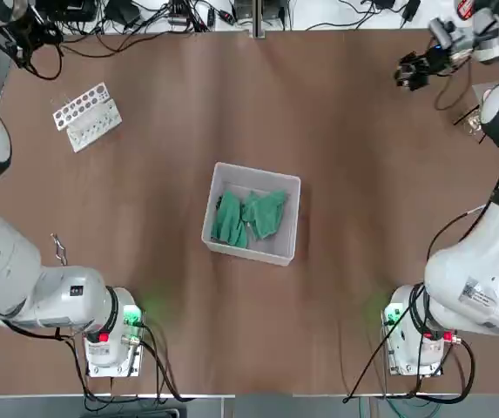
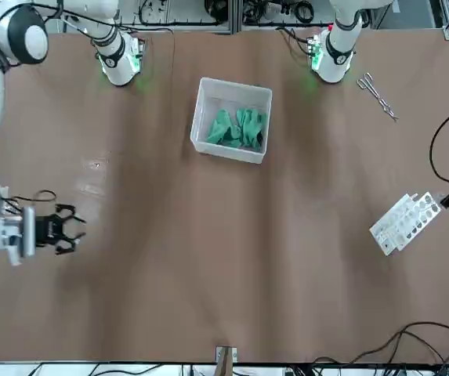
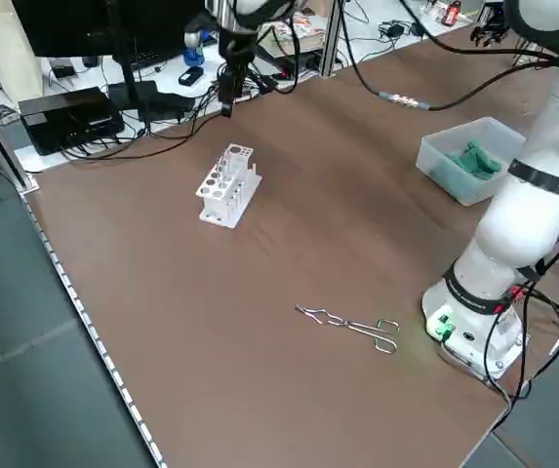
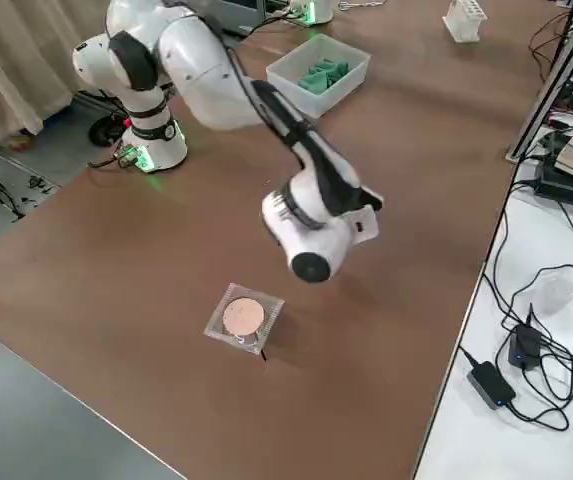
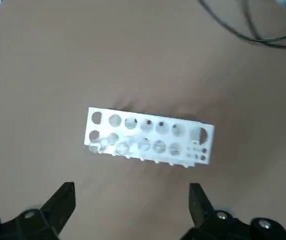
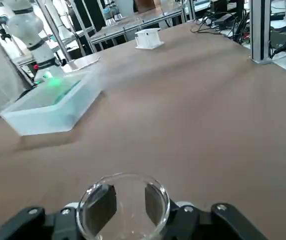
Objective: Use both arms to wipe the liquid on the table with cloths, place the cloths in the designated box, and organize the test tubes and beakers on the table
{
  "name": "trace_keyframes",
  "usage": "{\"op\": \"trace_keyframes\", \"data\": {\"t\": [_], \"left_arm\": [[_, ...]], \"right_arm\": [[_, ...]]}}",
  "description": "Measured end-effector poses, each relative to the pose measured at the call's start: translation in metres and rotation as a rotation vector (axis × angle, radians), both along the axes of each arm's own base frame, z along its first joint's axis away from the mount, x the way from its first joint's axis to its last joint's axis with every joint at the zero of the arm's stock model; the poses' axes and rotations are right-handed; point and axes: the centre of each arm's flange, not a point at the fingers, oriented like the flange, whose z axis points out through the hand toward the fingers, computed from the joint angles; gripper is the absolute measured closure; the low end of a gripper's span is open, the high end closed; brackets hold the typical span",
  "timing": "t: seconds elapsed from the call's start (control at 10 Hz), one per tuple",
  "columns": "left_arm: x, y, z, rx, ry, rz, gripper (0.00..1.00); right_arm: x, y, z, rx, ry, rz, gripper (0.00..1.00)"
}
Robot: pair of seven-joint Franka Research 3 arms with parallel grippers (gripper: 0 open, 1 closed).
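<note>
Our left gripper (image 5: 131,210) hangs right above the white rack (image 5: 150,137), and its two fingers are spread wide with nothing between them. Some holes in the row of the rack nearest the hand seem to have clear glass in them, but we cannot tell for sure.

Our right gripper (image 2: 67,227) is off at the far edge of the table (image 1: 362,174), well away from the left hand. Its fingers are closed around a clear glass beaker (image 6: 125,180), which stands upright in the grip and looks empty. The box (image 1: 253,170) sits well apart from both hands. Both green cloths (image 1: 249,218) lie inside it, so we think the wiping part is done and the tidying part is on now. Metal tongs (image 3: 352,325) lie back near the left arm's base.

To do this step well, we should carry the beaker slowly and level, because glass can slip or tip. We should set it down softly on the wire gauze stand, feel it stand on its own, and only then let the fingers open. We should lift straight up after that, so we do not knock it over. Our left hand should rise straight up too, so a finger does not bump the rack.
</note>
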Motion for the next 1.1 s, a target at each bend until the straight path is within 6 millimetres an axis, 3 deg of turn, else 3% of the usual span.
{"op": "trace_keyframes", "data": {"t": [0.3,0.6,0.8,1.0,1.1], "left_arm": [[-0.013,-0.079,0.063,-0.003,-0.022,-0.290,0.00],[-0.041,-0.129,0.121,-0.048,-0.072,-0.395,0.00],[-0.048,-0.147,0.160,-0.068,-0.062,-0.427,0.00],[-0.043,-0.157,0.180,-0.075,-0.035,-0.454,0.00],[-0.039,-0.166,0.176,-0.080,-0.006,-0.492,0.00]], "right_arm": [[-0.045,-0.120,0.039,-0.017,-0.008,-0.065,0.63],[-0.117,-0.235,0.038,-0.019,-0.003,-0.255,0.63],[-0.154,-0.276,0.026,-0.007,0.003,-0.333,0.63],[-0.160,-0.284,0.020,-0.007,0.002,-0.352,0.63],[-0.156,-0.282,0.017,-0.011,-0.002,-0.356,0.63]]}}
